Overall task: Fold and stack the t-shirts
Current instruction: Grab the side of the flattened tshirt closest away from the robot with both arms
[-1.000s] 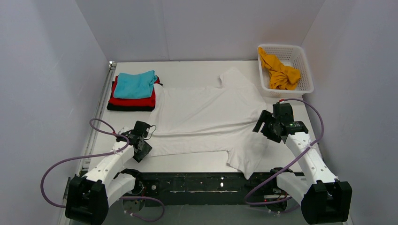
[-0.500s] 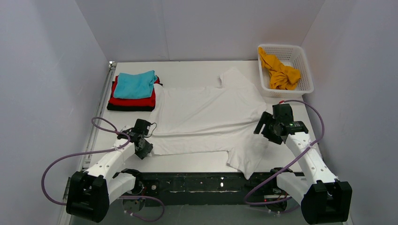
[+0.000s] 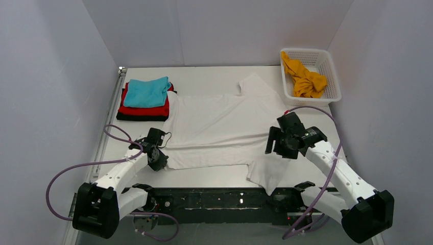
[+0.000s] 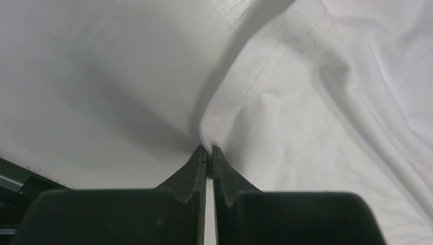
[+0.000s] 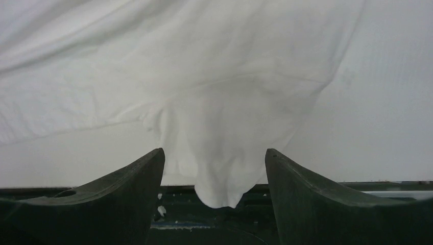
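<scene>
A large white t-shirt (image 3: 224, 125) lies spread flat across the table, one sleeve (image 3: 265, 178) hanging over the near edge. My left gripper (image 3: 158, 162) is shut on its near left corner; the left wrist view shows the cloth (image 4: 306, 127) pinched between the closed tips (image 4: 209, 149). Over the shirt's near right part hovers my right gripper (image 3: 273, 145), open. In the right wrist view the drooping sleeve (image 5: 219, 168) sits between its spread fingers (image 5: 214, 152), untouched. A teal t-shirt (image 3: 147, 92) tops a red one (image 3: 145, 108) and a black one (image 3: 140, 117), folded at back left.
A white lattice basket (image 3: 333, 76) at the back right holds a crumpled orange-yellow t-shirt (image 3: 305, 79). Grey walls close in the table on three sides. The black front rail (image 3: 219, 196) runs below the table's near edge.
My left gripper has closed onto the white shirt's near left corner. The right arm has swung left and nearer, now over the shirt's right side, still open.
</scene>
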### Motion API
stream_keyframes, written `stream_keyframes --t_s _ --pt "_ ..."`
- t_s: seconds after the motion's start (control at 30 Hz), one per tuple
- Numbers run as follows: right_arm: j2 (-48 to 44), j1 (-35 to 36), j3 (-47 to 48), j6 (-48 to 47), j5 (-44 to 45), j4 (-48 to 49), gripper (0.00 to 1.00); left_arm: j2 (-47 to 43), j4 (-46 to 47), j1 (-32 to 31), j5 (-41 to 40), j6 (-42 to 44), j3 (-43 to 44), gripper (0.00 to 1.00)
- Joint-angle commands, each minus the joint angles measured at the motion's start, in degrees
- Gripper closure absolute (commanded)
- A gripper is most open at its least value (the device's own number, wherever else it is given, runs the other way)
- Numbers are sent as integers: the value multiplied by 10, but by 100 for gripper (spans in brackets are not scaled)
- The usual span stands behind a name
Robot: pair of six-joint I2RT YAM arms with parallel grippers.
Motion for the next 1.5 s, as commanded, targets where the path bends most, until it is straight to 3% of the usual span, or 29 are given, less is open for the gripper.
stream_keyframes --t_s 0.0,0.13,0.3,0.5,0.63,0.7,0.73,0.77,0.87,1.0,1.17,1.27,1.47 --pt "11 143 20 84 5 -118 21 8 -109 -4 -5 18 7 100" --pt "-25 261 -35 162 -42 -149 25 10 -105 -4 -7 15 3 100" --pt "-14 382 -92 203 -63 -67 28 18 -108 -4 -5 10 7 100" --pt "57 405 -101 211 10 -23 32 10 -117 -4 -9 8 9 100" --pt "96 405 -101 204 42 37 40 1 -132 -4 -10 8 13 100" --pt "118 405 -100 201 46 47 51 -4 -141 -4 -12 10 18 100" --pt "127 405 -99 201 46 42 70 -6 -146 -4 -13 11 20 100" --pt "133 405 -97 203 48 31 80 -9 -151 -4 -15 12 22 100" --pt "122 405 -88 204 39 -31 99 -22 -176 -4 -17 12 31 100" --pt "58 406 -59 175 -60 -87 99 -52 -232 -4 -9 2 39 100" --pt "45 409 -34 136 -178 -194 99 -89 -322 -4 -14 -6 52 100" --pt "22 414 -45 137 -227 -204 99 -104 -358 -4 -13 -16 45 100" --pt "9 415 -36 145 -221 -195 99 -146 -349 -4 4 -23 27 100"
